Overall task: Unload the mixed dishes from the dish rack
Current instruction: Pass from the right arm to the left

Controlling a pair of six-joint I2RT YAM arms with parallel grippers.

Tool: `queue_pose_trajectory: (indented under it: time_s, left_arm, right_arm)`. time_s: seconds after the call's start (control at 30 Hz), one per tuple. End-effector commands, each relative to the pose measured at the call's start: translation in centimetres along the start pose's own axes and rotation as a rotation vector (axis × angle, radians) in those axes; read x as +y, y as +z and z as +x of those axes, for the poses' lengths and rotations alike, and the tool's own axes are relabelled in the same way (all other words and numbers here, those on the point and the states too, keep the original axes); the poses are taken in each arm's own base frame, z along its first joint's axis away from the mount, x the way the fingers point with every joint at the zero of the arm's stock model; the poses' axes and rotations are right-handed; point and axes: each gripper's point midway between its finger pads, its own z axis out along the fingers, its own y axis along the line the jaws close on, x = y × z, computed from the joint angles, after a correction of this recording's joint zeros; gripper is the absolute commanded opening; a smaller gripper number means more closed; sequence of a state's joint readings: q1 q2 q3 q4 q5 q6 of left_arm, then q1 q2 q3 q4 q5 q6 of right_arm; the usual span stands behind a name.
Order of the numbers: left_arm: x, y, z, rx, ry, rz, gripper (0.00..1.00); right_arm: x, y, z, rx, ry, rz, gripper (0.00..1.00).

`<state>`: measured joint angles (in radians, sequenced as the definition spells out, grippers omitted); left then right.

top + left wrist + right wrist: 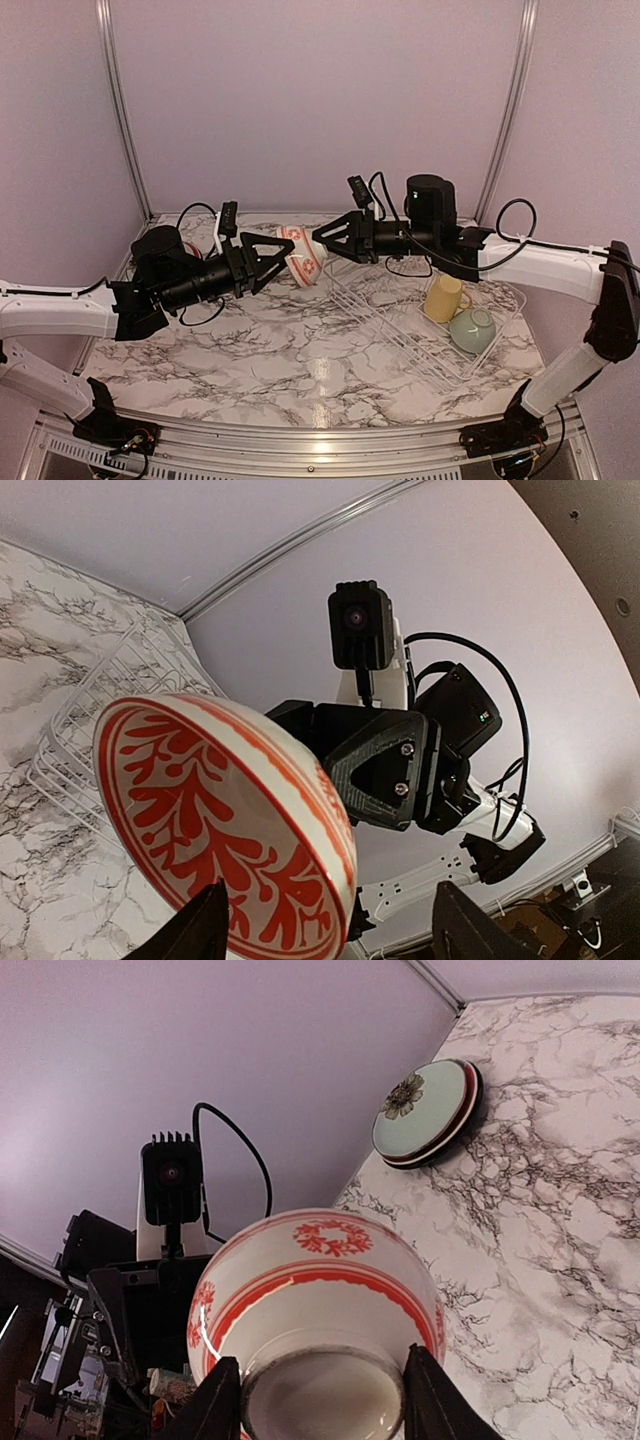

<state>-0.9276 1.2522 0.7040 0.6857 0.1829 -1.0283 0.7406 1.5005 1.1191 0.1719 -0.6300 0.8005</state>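
Note:
The small white-and-red patterned bowl (303, 257) hangs in the air above the table's back middle, on its side. My right gripper (323, 241) is shut on the bowl's foot, one finger on each side in the right wrist view (320, 1360). My left gripper (286, 259) is open and faces the bowl's mouth, its fingers (205, 920) spread by the rim and not closed on it. The bowl fills the left wrist view (200, 800) and the right wrist view (320, 1270). The white wire dish rack (400, 320) lies at the right and holds a yellow mug (443, 297) and a pale green bowl (472, 330).
A stack of plates (425, 1112), pale green with a flower on top and red and black rims below, lies on the marble table (260, 370) by the left wall. In the top view the left arm hides that stack. The rack's end shows in the left wrist view (110, 690).

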Motion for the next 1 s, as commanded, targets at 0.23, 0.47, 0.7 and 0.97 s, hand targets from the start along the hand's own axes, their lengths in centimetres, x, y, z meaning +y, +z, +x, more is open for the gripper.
queue_pose_trajectory:
  time_s: [0.23,0.47,0.7,0.97]
  left_arm:
    - [-0.6,-1.1,-0.2,-0.028,-0.051,0.068,0.5]
    - [-0.6,-0.5,-0.1,-0.029,-0.091,0.089,0.33]
    - [-0.3,-1.5,-0.4,-0.058,-0.099,0.068,0.11]
    - [-0.4,-2.7,-0.8,-0.085,-0.106,0.062,0.0]
  right_arm:
    - [4.3,1.2,-1.3,-0.02,-0.058,-0.174,0.0]
    - [4.8,1.6,-0.8,0.0,-0.067,-0.209,0.0]
    - [4.2,2.1,0.2,0.021,-0.054,-0.211,0.0]
    - [4.0,2.7,1.0,0.034,-0.045,-0.218,0.08]
